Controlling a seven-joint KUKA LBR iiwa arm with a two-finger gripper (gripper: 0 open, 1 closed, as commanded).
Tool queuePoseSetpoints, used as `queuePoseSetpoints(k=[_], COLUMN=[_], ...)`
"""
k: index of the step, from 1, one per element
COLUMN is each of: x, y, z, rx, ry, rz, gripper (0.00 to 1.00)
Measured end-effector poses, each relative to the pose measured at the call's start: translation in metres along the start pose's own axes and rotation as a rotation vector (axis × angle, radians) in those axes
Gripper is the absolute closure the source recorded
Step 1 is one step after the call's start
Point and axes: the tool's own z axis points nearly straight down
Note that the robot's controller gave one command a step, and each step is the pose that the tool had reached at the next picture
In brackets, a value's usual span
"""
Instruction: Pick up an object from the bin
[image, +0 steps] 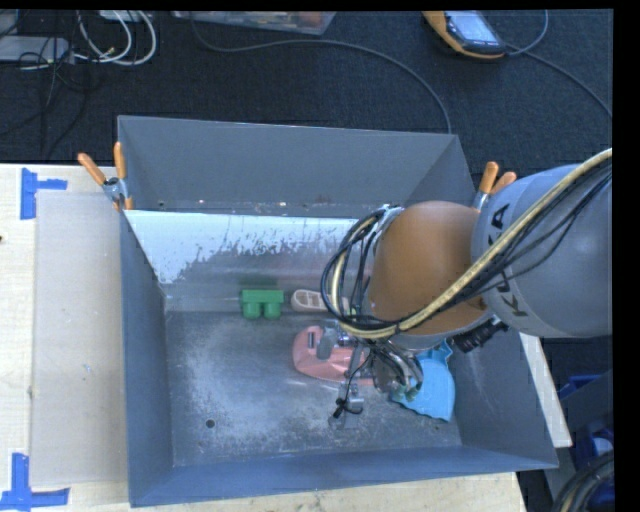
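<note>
1. Your arm (540, 260) comes into the bin (200, 400) from the right. Its orange cover (425, 260) and a loop of dark cables (350, 270) hang above the right half of the floor.
2. The hand (348, 405) sits low beneath that cover. Its dark tip is close to the grey floor, a little right of the middle and toward the near wall.
3. You cannot tell whether the hand is wide or narrow, because the wrist parts and cables hide its working end.
4. The thing nearest the hand is a pink thing (312, 355), flat with a rounded outline. It lies on the floor just left of the hand and slightly farther back. The wrist covers its right part, so you cannot tell whether the hand touches it.
5. A blue thing (432, 392) with an uneven edge lies just right of the hand, near the foot of the right wall. Its upper part is tucked under the wrist.
6. A green block (261, 303) with two rounded lobes rests at the foot of the far wall, well apart from the hand.
7. A small cream piece (307, 299) lies just beside the green block on its right. The cables hide its right end.
8. The floor around these things is marked with pale, speckled scuffs.
</note>
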Motion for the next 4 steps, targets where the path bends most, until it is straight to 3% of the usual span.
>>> queuePoseSetpoints(k=[1,2,3,4], x=[-0.002,-0.039,-0.053,-0.053], y=[0.0,-0.034,-0.038,-0.036], z=[-0.004,0.06,0.083,0.083], rx=[-0.001,0.0,-0.007,-0.006], ry=[-0.008,-0.008,-0.029,-0.029], rz=[0.003,-0.014,0.026,0.059], gripper=[0.0,0.0,0.0,0.0])
